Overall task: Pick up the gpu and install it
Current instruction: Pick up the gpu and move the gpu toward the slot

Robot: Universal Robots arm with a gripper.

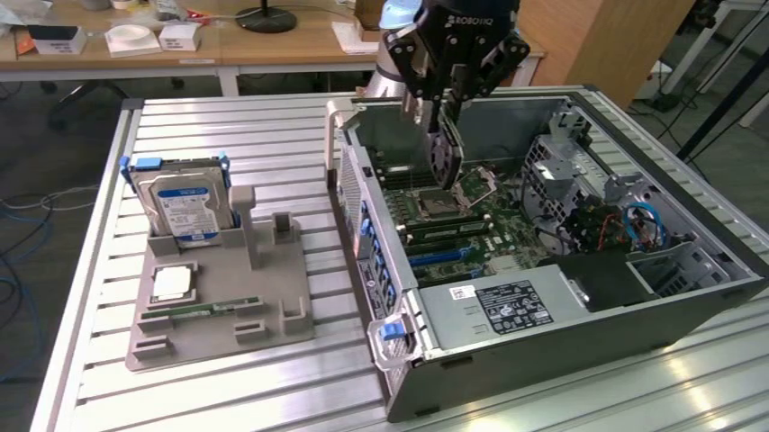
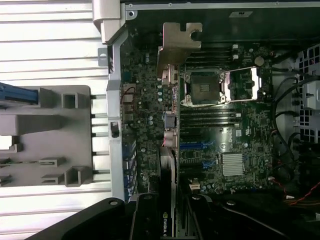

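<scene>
- Nearest in the exterior view, a ribbed silver aluminium table (image 1: 240,396) carries everything.
- On the exterior view's left sits a grey moulded plastic fixture tray (image 1: 216,315), flat on the table.
- A small narrow green memory stick (image 1: 198,310) lies in the tray's front slot, with a square silver processor chip (image 1: 175,283) just behind it.
- A silver hard drive with a blue-white label (image 1: 180,209) stands upright in a blue caddy at the tray's back.
- On the exterior view's right, an open grey metal computer case (image 1: 577,360) lies on its side, with a grey power supply box (image 1: 505,306) at its near end.
- A green motherboard (image 1: 456,229) covers the case floor, its open metal processor socket (image 1: 481,184) further back.
- A thin flat black gpu card (image 1: 447,148) hangs on end over the motherboard, close to the socket, with its pale metal bracket at the back, beside the gripper's fingers. Whether it touches the board cannot be told.
- The black robot gripper (image 1: 442,108) is above the case, its fingers (image 2: 145,220) clamped on the gpu's upper end.
- Furthest back, a wooden desk (image 1: 301,40) holds white boxes and a round black lamp base (image 1: 266,18).
</scene>
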